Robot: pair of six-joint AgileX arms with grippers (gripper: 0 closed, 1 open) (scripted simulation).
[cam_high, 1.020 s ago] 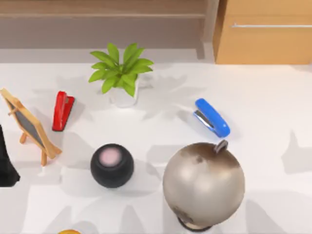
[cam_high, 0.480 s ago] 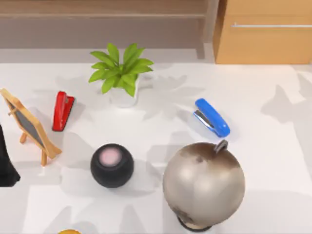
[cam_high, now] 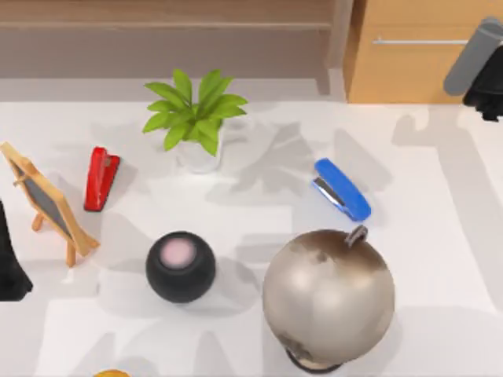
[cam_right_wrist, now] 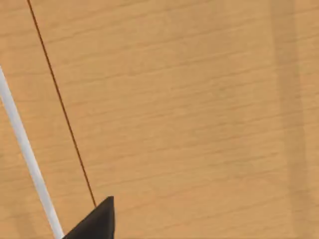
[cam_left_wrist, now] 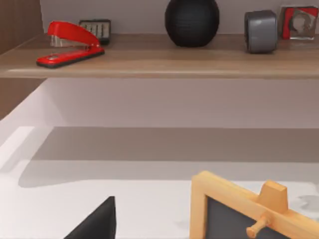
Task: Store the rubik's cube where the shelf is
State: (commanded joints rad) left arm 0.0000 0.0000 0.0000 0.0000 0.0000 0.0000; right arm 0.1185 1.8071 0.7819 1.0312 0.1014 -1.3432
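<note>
left claw (cam_left_wrist: 94, 224): at the bench's (cam_high: 440, 259) left edge, beside the easel; spread or pressed together, I cannot tell
globe (cam_high: 328, 297): one, nearest, right of centre
black round speaker (cam_high: 180, 265): one, left of the globe, apart from it
chalkboard easel (cam_high: 47, 203): one, tilted, near the left edge
staplers on the bench: two, one red (cam_high: 100, 179), one blue (cam_high: 342, 189), well apart
potted plant (cam_high: 196, 118): one, upright, between the staplers and farther back
shelf (cam_high: 157, 23): long axis runs left to right along the far edge
shelf board (cam_left_wrist: 159, 62): holds another red stapler (cam_left_wrist: 70, 45), a black ball (cam_left_wrist: 192, 21), a grey cylinder (cam_left_wrist: 260, 31)
drawer cabinet (cam_high: 409, 71): far right, one bar handle (cam_right_wrist: 25, 149)
right claw (cam_high: 483, 82): over the cabinet; state, I cannot tell
rubik's cube: whereabouts, I cannot tell
</note>
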